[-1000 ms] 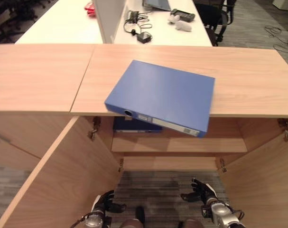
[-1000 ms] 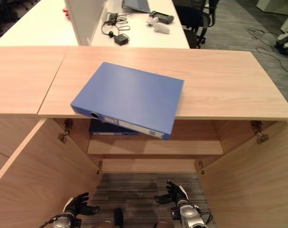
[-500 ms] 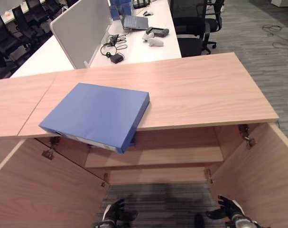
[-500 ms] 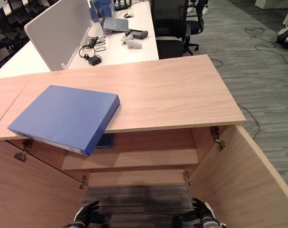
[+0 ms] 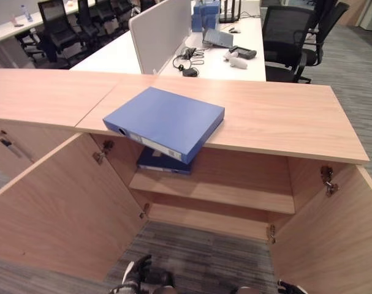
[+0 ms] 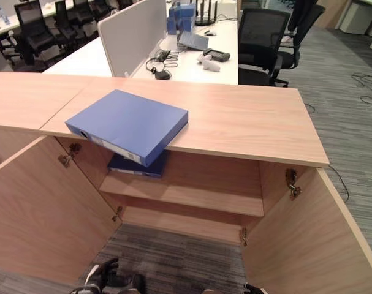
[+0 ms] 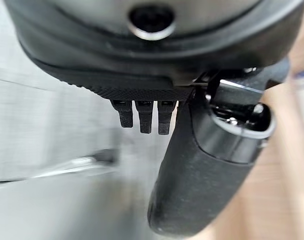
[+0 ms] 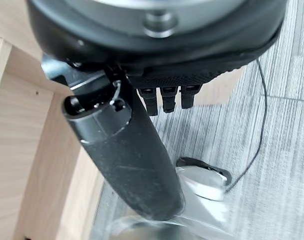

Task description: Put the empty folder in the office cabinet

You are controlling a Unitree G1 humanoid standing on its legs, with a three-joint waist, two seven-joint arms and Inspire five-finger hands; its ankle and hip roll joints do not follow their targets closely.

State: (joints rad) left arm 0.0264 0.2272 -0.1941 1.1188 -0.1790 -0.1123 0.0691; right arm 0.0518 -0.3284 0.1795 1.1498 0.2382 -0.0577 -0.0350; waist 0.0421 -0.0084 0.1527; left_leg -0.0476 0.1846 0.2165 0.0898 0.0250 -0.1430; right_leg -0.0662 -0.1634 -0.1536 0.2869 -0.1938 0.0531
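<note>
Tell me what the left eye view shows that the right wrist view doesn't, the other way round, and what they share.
Left eye view: the blue folder lying on the cabinet top, one corner overhanging the open front, and a darker folder on the shelf below. Right wrist view: the right hand close up, fingers relaxed, holding nothing. Both: a wooden cabinet door and the grey carpet.

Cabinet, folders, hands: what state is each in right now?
Cabinet: both doors open.
Blue folder: closed, flat on the cabinet top, one corner past the front edge.
Second folder: lying on the shelf inside.
Left hand: open, holding nothing.
Right hand: open, holding nothing.
</note>
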